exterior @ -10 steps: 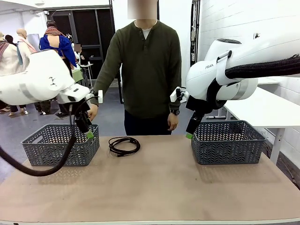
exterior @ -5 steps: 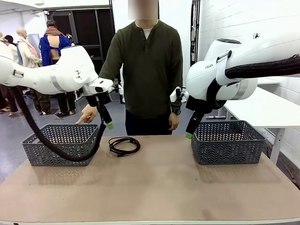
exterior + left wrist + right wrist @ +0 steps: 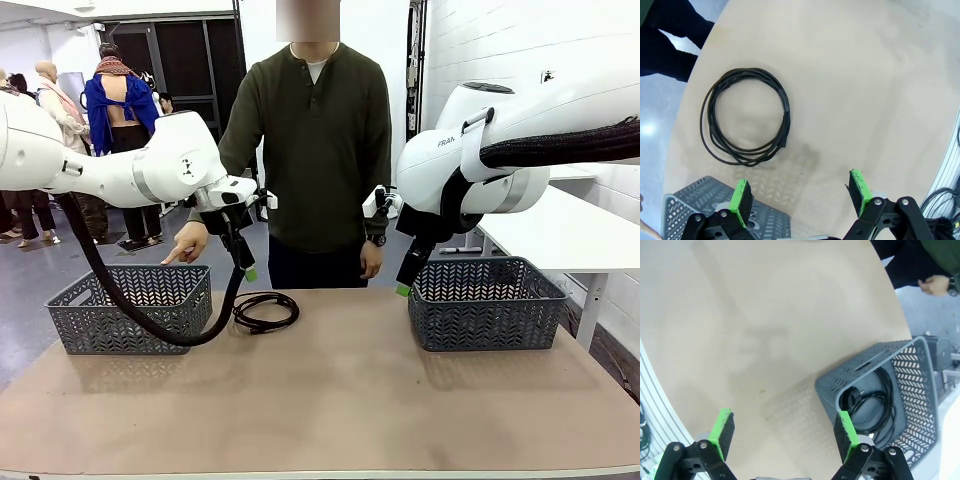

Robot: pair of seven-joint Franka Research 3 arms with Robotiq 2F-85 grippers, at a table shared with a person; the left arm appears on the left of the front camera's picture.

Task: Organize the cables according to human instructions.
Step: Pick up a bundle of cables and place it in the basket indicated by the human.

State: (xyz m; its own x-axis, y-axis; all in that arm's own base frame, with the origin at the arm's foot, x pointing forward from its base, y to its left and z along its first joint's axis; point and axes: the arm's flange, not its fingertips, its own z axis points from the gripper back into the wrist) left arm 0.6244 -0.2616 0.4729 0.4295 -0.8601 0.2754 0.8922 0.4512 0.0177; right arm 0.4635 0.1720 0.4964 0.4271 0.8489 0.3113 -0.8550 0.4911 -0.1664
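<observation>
One coiled black cable [image 3: 265, 311] lies on the table near its far edge, left of centre; in the left wrist view the cable [image 3: 746, 116] is a flat loop ahead of the fingers. My left gripper [image 3: 247, 268] hangs open in the air just above and left of that coil; in its own view the left gripper [image 3: 799, 192] holds nothing. My right gripper [image 3: 404, 285] hovers open beside the near-left corner of the right basket [image 3: 486, 302]. More cable [image 3: 871, 401] lies coiled inside that basket [image 3: 827, 385]. The right gripper [image 3: 785, 432] holds nothing.
A grey basket [image 3: 128, 308] stands at the left of the table, its corner [image 3: 692, 197] close under my left fingers. The person stands at the far edge, one hand [image 3: 185, 243] pointing a finger down at the left basket. The near half of the table [image 3: 330, 400] is bare.
My left arm has swung from over the left basket toward the right and now hangs above the coiled cable. The person's hand, already in sight, now points down at the left basket. The right arm has not moved.
</observation>
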